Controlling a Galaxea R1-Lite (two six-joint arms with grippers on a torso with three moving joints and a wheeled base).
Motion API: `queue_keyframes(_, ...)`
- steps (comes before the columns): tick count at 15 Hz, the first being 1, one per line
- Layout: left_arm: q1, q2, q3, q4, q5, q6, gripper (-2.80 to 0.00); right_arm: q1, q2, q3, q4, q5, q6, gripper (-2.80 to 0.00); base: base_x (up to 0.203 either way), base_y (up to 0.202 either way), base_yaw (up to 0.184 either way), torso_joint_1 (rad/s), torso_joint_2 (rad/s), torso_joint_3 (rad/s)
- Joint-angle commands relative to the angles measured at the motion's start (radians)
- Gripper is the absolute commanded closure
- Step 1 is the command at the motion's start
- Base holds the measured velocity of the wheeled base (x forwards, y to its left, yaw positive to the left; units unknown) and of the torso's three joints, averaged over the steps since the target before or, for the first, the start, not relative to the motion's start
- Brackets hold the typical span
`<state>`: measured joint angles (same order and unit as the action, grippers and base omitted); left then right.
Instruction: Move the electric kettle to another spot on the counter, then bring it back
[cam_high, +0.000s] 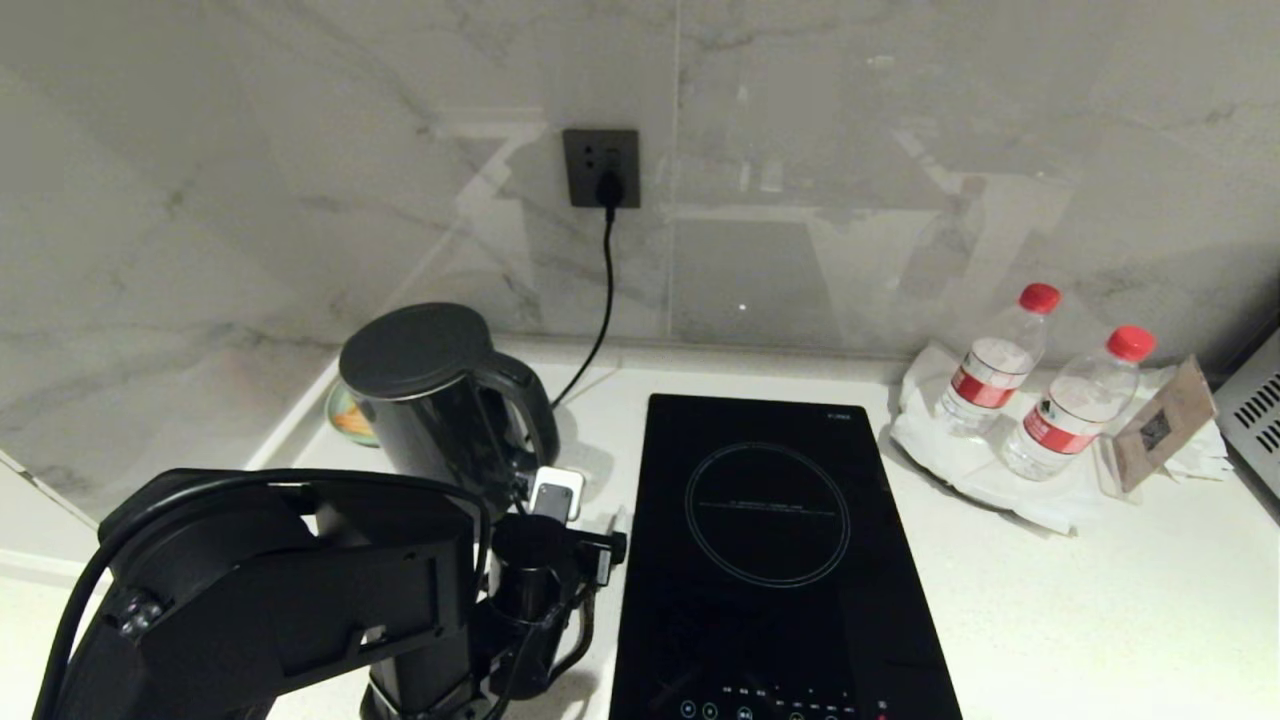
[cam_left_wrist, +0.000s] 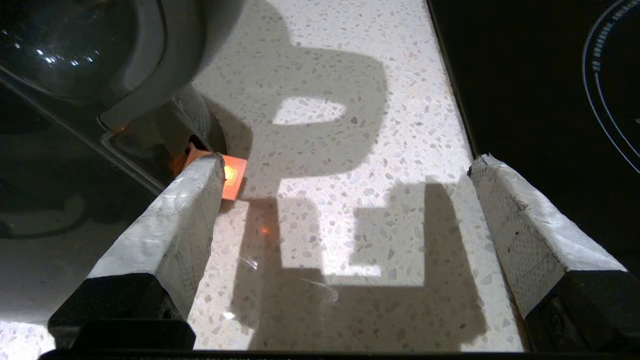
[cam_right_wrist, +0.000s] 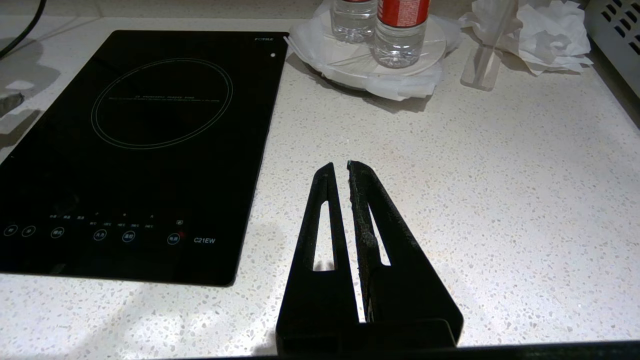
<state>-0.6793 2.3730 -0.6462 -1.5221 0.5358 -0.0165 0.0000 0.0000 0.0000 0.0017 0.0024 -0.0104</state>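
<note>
The glossy black electric kettle (cam_high: 440, 410) stands at the back left of the white speckled counter (cam_high: 1100, 600), its loop handle (cam_high: 528, 400) turned toward the hob. My left gripper (cam_left_wrist: 347, 165) hangs low just in front of the handle, open wide, with only bare counter (cam_left_wrist: 325, 225) between its taped fingers. One fingertip (cam_left_wrist: 205, 175) lies beside a glowing orange switch (cam_left_wrist: 235, 177) at the kettle's (cam_left_wrist: 75, 50) foot. In the head view one white fingertip (cam_high: 555, 492) shows. My right gripper (cam_right_wrist: 340, 167) is shut and empty, parked over the counter right of the hob.
A black induction hob (cam_high: 770, 540) lies right beside the left gripper. A cord runs from the wall socket (cam_high: 601, 168) down behind the kettle. Two water bottles (cam_high: 995, 365) stand on white paper at the back right, next to a card stand (cam_high: 1150, 425).
</note>
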Motion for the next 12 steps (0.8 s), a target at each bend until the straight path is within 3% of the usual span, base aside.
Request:
queue_keyframes(1,-0.007,-0.001,0.012,-0.008,0.003,-0.002,-2.8,0.0,0.0,0.0,0.0,0.001,0.0,0.0,0.0,0.0,0.0,0.0,0.0,0.0)
queue_keyframes(7,-0.042,0.002,0.086,-0.008,0.023,-0.059,-2.8,0.0,0.0,0.0,0.0,0.001,0.0,0.0,0.0,0.0,0.0,0.0,0.0,0.0)
queue_keyframes(12,-0.036,0.017,0.038,-0.008,0.024,-0.054,-2.8,0.0,0.0,0.0,0.0,0.001,0.0,0.0,0.0,0.0,0.0,0.0,0.0,0.0)
